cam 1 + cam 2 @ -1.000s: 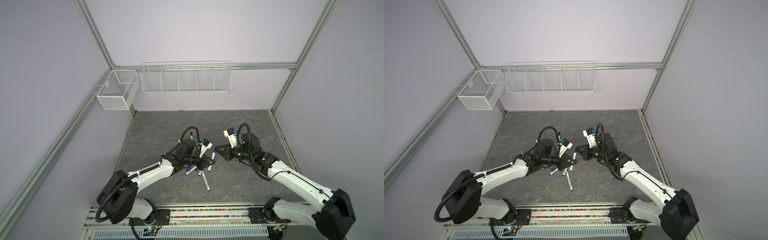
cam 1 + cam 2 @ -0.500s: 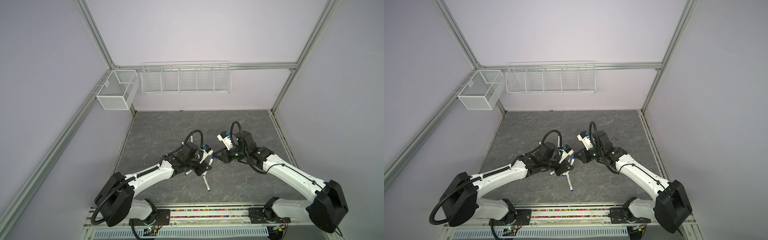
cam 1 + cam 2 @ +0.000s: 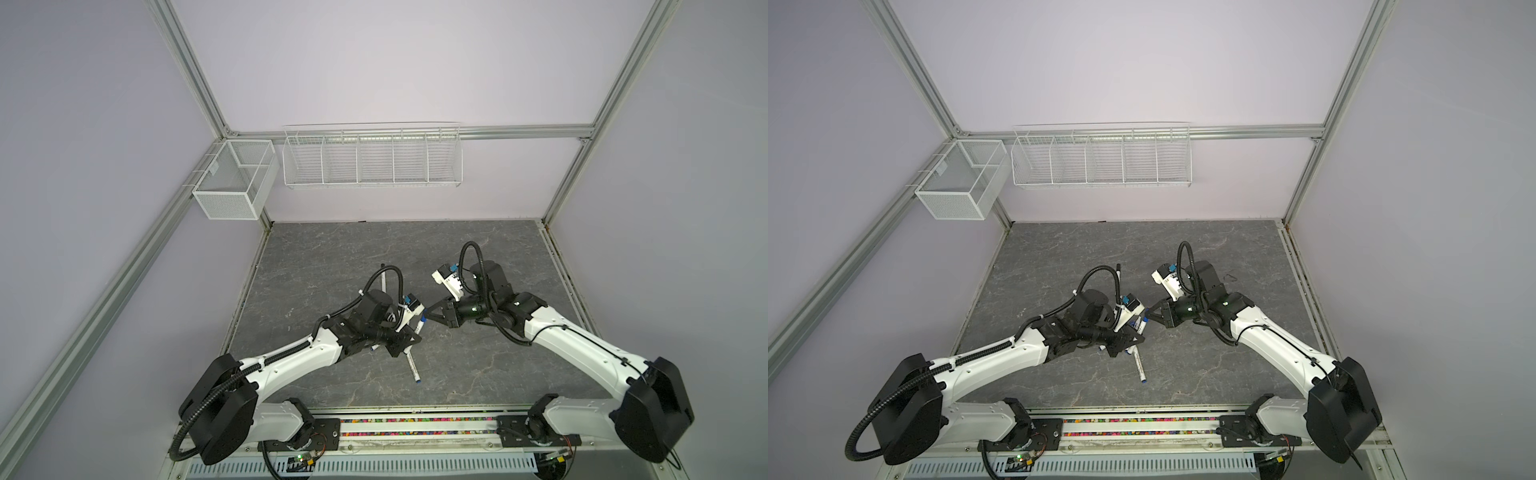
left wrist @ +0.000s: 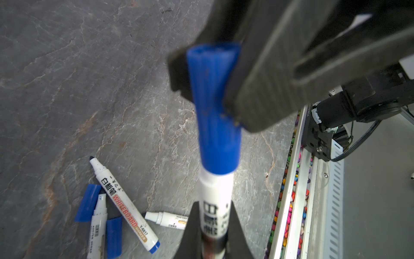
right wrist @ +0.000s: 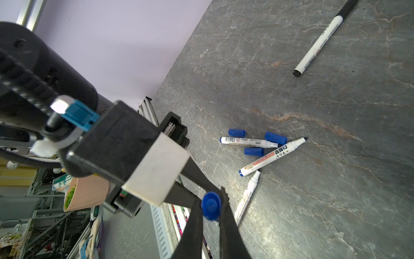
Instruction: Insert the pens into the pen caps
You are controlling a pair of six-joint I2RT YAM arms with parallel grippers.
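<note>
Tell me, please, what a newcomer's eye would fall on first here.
The right claw pinches a blue cap fitted over the tip of a white pen gripped by the left claw, above the grey table. On it lies a small heap of uncapped pens and loose blue caps.

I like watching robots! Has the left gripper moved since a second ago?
Yes. The left gripper moved toward the front rail, farther from the lone loose pen.

A grey, marble-veined table (image 3: 332, 257) carries a loose heap of three uncapped white pens (image 5: 272, 157) and three blue caps (image 5: 253, 151), two of the pens touching; a capped black pen (image 5: 320, 42) lies alone, well apart from the heap.
</note>
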